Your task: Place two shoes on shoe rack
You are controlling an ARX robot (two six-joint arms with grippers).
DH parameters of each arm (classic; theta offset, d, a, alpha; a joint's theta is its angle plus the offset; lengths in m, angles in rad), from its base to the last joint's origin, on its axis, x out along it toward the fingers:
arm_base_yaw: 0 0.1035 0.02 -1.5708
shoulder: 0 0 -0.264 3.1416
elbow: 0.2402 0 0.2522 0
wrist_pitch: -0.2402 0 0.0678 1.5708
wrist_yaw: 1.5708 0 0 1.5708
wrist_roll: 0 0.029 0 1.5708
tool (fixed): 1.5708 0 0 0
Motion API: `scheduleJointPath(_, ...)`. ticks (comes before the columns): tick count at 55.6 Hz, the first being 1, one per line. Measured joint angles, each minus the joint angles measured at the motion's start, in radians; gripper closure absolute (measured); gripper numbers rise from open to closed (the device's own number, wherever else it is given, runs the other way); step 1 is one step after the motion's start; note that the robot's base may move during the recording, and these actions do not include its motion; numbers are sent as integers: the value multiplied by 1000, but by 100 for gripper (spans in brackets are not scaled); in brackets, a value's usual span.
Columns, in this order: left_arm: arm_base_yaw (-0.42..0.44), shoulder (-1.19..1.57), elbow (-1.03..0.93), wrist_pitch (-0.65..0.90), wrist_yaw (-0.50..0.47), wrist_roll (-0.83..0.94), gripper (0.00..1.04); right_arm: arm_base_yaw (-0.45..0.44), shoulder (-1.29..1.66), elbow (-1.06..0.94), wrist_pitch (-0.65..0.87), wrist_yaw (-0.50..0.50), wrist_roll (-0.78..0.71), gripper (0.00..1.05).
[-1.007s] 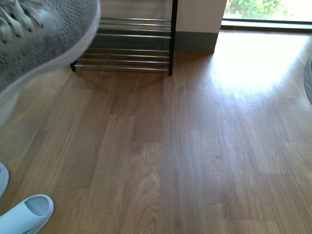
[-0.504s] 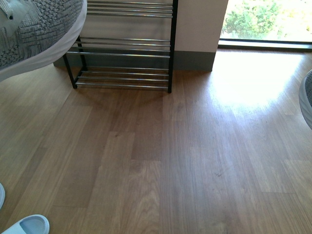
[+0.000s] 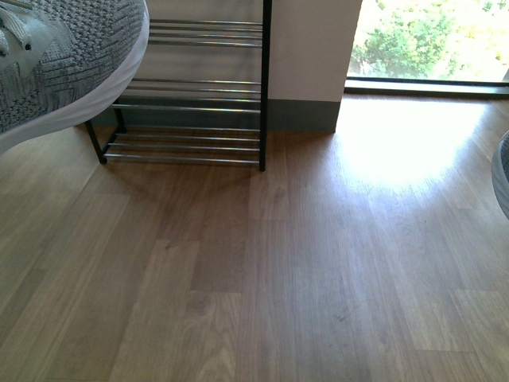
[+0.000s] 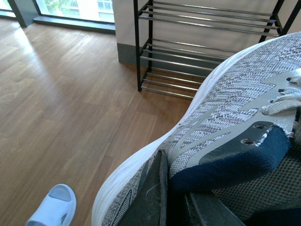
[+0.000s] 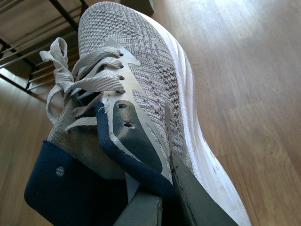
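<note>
Two grey knit sneakers held before one black-framed shoe rack (image 3: 264,95).
Left gripper (image 4: 176,193) clamps the first sneaker (image 4: 225,94) well short of the rack. Right gripper (image 5: 162,193) clamps the second sneaker (image 5: 150,66), well aside of it. One slide sandal (image 4: 54,209) lies well apart.

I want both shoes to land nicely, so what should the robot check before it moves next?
1. Left claw gripping left sneaker: ok.
2. Right claw gripping right sneaker: ok.
3. Shoe rack in sight ahead: ok.
4. Floor toward the rack bare: ok; slide sandal lies off to the side.
5. Sneakers above a tier: not ok, both short of the rack.
6. Top tier free: cannot tell, out of view.
</note>
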Motion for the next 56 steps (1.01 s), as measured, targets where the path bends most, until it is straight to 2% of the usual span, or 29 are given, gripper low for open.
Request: scheduleJointPath(56, 0, 2, 0, 0, -3, -1, 103, -1, -1, 0, 0, -4, 0, 104)
